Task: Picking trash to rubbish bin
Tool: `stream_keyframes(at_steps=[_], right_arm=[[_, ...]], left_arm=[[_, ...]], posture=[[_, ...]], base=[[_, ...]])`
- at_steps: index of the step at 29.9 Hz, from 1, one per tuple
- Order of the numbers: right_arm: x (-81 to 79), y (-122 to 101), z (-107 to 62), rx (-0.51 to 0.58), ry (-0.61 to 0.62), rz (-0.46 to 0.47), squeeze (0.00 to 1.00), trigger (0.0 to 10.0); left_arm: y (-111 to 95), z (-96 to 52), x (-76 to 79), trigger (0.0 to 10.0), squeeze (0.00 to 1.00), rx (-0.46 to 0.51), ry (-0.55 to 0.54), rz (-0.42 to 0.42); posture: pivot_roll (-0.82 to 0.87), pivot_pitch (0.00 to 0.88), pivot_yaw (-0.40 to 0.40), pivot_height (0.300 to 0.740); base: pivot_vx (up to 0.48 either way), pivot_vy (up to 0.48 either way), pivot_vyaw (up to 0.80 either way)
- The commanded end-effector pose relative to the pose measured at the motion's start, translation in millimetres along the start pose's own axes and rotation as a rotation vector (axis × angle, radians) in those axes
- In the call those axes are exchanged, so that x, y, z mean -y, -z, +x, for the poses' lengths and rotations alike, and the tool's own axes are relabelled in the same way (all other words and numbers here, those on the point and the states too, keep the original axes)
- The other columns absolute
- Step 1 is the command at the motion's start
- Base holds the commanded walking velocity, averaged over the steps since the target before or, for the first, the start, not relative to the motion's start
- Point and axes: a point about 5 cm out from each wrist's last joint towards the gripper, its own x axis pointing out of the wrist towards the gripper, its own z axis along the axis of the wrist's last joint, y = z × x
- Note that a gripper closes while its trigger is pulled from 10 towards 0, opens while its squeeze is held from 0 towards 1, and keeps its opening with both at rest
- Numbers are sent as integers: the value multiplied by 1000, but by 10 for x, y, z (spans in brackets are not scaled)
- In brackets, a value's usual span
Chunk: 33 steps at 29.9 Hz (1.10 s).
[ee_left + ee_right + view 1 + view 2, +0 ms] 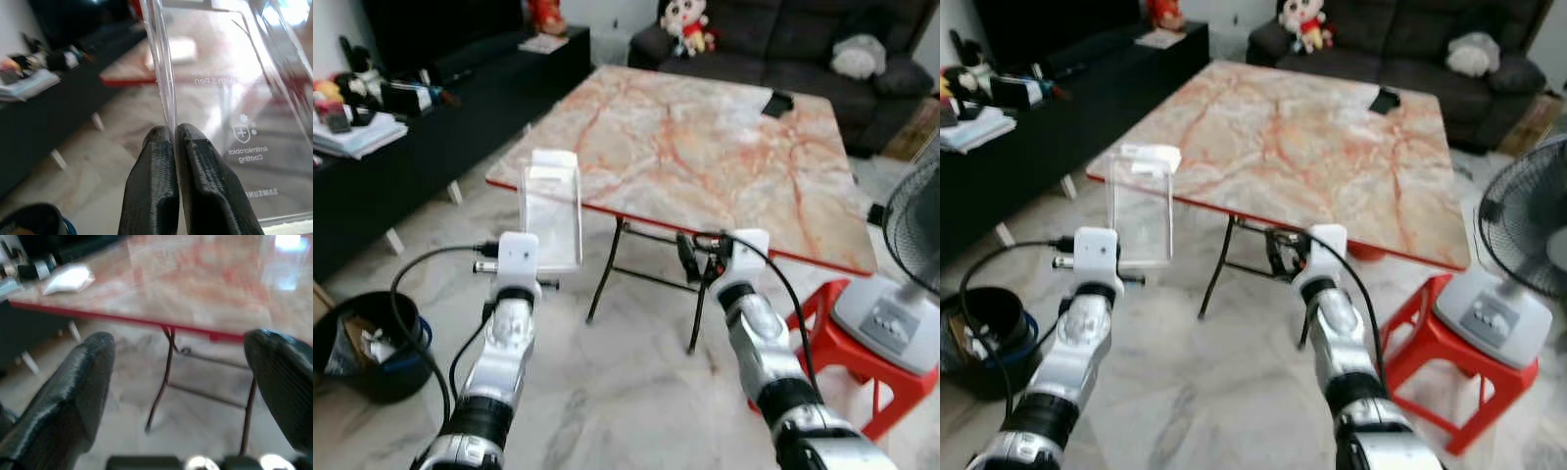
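My left gripper (171,139) is shut on the edge of a clear plastic phone-case package (551,208), holding it upright in front of the near left corner of the marble table (705,127). Faint print shows on the package (244,142) in the left wrist view. My right gripper (698,257) is open and holds nothing, level with the table's near edge; its fingers (83,382) stand wide apart. A white scrap (68,279) lies on the table near that corner. The black rubbish bin (362,343), with trash inside, stands on the floor at the lower left.
A black low cabinet (431,127) with clutter runs along the left. A red stool (832,333) and a fan (911,245) stand on the right. A small black object (777,103) lies on the table's far side, with a dark sofa (803,39) behind.
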Motion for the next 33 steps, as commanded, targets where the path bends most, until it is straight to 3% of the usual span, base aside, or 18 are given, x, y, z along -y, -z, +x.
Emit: stream_keyframes(at_steps=[1,2,3,6,7,9,10,18,19,24,33], right_arm=[[133,244,-128,-112,49,25,0,10000],[133,244,-128,-112,49,25,0,10000],[177,399,-217,-187,58,9,0,10000],[209,539,-305,-255,65,3,0,10000],[248,733,-446,-349,77,6,0,10000],[264,817,-513,-391,84,6,0,10000],[294,950,-632,-456,109,-11,0,10000],[350,1224,-920,-588,166,0,0,10000],[350,1275,-976,-616,165,-17,0,10000],[367,1314,-1033,-626,187,1,0,10000],[381,1450,-1208,-715,179,-37,0,10000]], left_arm=[[256,-65,9,10000,0,-104,24,3],[256,-65,9,10000,0,-104,24,3],[412,-120,10,10000,0,-168,35,11],[568,-185,13,10000,0,-236,50,19],[798,-316,19,10000,0,-342,70,38],[898,-384,21,10000,0,-392,77,44],[1041,-507,25,10000,0,-457,88,45],[1311,-787,43,10000,0,-587,118,84],[1389,-878,41,10000,0,-627,130,106],[1477,-997,36,10000,0,-675,131,105],[1655,-1247,8,10000,0,-787,114,108]], posture=[[6,47,-66,740],[6,47,-66,740],[2,44,-64,740],[0,47,-66,740],[-3,52,-67,740],[-3,52,-67,740],[-6,52,-65,740],[-3,51,-64,740],[-4,51,-64,740],[-10,45,-63,740],[-8,31,-70,740]], base=[[0,0,0],[0,0,0],[0,0,0],[0,0,0],[0,0,0],[0,0,0],[0,0,675],[0,0,737],[0,0,756],[0,0,754],[27,0,58]])
